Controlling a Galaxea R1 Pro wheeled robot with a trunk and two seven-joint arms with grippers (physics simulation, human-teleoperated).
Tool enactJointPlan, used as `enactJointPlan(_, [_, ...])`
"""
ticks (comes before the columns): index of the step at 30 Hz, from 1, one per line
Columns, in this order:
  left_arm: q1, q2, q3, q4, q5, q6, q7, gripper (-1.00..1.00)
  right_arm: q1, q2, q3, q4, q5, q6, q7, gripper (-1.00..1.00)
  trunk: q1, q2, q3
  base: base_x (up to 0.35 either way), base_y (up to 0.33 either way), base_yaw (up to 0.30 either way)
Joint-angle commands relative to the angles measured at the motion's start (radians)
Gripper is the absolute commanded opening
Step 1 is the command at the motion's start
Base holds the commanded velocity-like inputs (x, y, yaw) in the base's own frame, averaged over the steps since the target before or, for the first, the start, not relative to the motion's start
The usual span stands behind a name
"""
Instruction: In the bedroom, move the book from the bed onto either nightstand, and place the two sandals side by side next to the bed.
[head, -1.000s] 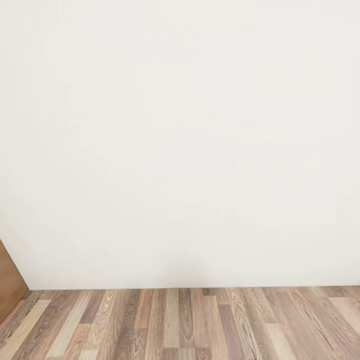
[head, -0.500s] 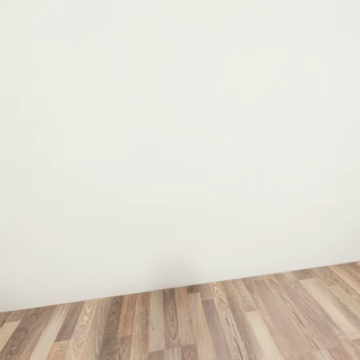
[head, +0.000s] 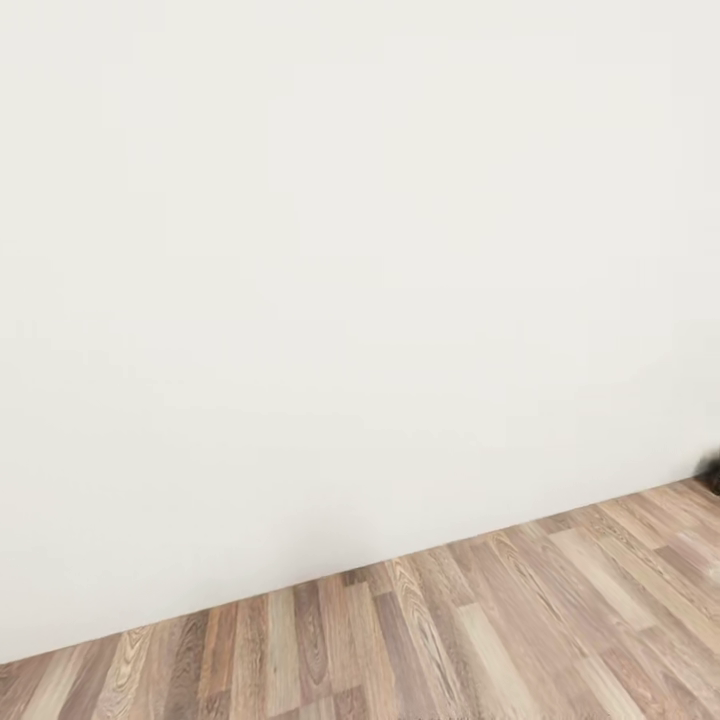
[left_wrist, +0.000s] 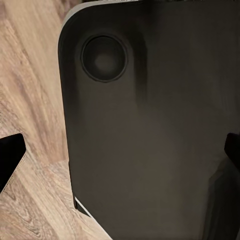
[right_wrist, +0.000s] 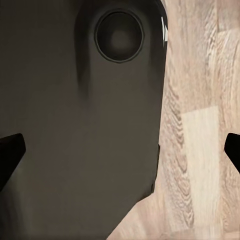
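The head view faces a plain off-white wall (head: 340, 280) that meets a wood-plank floor (head: 520, 630) along a slanted line, lower toward the robot's left and higher toward its right. A small dark shape (head: 713, 478) sits at the base of the wall at the far right edge; what it is cannot be told.

In the left wrist view, the left gripper (left_wrist: 122, 160) hangs above the robot's dark base panel (left_wrist: 150, 140), which carries a round recess (left_wrist: 104, 57). Its two black fingertips (left_wrist: 10, 157) appear at opposite edges of the picture, spread well apart with nothing between them (jaws wide).

In the right wrist view, the right gripper (right_wrist: 122, 152) likewise hangs over the base panel (right_wrist: 80, 130), beside a round recess (right_wrist: 119, 36), with floor planks (right_wrist: 200, 140) next to the panel. Its fingertips (right_wrist: 10, 152) are also spread to the picture edges and hold nothing.

The book, bed, nightstand and sandals cannot be located relative to the wall
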Motion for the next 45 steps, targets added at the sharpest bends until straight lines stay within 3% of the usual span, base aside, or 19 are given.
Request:
enactJointPlan(1, [0.000, 0.000, -0.001, 0.000, -0.001, -0.003, -0.001, 1.00, 0.000, 0.000, 0.001, 0.000, 0.001, 0.000, 0.000, 1.00, 0.000, 0.000, -0.001, 0.000, 0.000, -0.277])
enactJointPlan(45, [0.000, 0.008, 0.008, 0.001, 0.004, -0.004, 0.004, 1.00, 0.000, 0.001, 0.002, 0.000, -0.001, 0.000, 0.007, 1.00, 0.000, 0.000, -0.001, 0.000, 0.000, -0.277])
